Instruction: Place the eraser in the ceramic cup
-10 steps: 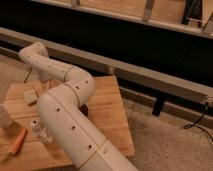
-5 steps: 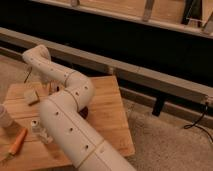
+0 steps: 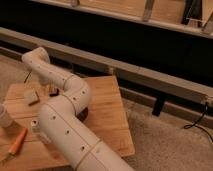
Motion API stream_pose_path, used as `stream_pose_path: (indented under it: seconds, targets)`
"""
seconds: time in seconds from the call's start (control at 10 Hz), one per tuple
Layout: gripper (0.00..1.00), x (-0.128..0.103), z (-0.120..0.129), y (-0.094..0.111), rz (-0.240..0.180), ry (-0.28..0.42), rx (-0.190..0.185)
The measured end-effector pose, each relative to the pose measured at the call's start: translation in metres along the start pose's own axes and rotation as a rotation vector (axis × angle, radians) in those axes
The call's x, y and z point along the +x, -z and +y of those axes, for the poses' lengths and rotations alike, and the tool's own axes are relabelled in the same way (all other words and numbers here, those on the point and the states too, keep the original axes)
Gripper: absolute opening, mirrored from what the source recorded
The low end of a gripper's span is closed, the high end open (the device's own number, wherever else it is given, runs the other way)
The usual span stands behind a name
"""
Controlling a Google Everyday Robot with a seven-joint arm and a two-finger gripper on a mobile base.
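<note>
moving arm [image 3: 67,132]: biggest thing in shot; white, runs from the bottom edge up over the table to a bend at top left. vs a sec ago the elbow sits a bit lower and the top bend has drifted slightly right.
table [image 3: 107,115]: wooden top, carries all the items.
dark bowl [image 3: 85,113]: mostly hidden behind the elbow; not the target.
ceramic cup [image 3: 3,118]: white, at far left edge of shot, cut off by the frame; well apart from the eraser, nearer the cam.
orange item [image 3: 18,142]: lies flat, front left; can't tell what it is.
gripper [image 3: 52,91]: low over the table's back left, just right of the eraser; jaws spread wide, nothing in them.
small clear bottle [image 3: 35,125]: upright, by the arm's left side.
eraser [image 3: 31,96]: pale block flat on the table, same spot as a sec ago, untouched.
meaning: only a small arm shift, so prob. lining up; grab not begun, drop into the cup all to do.
</note>
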Motion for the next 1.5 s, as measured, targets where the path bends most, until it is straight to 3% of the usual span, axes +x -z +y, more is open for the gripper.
stream_pose_path:
  seconds: [0.9,1.5]
  targets:
    - [0.65,-0.005,-0.002,-0.015,-0.008,0.001,0.034]
    - [0.65,-0.015,-0.007,-0.017,-0.045,-0.017,0.038]
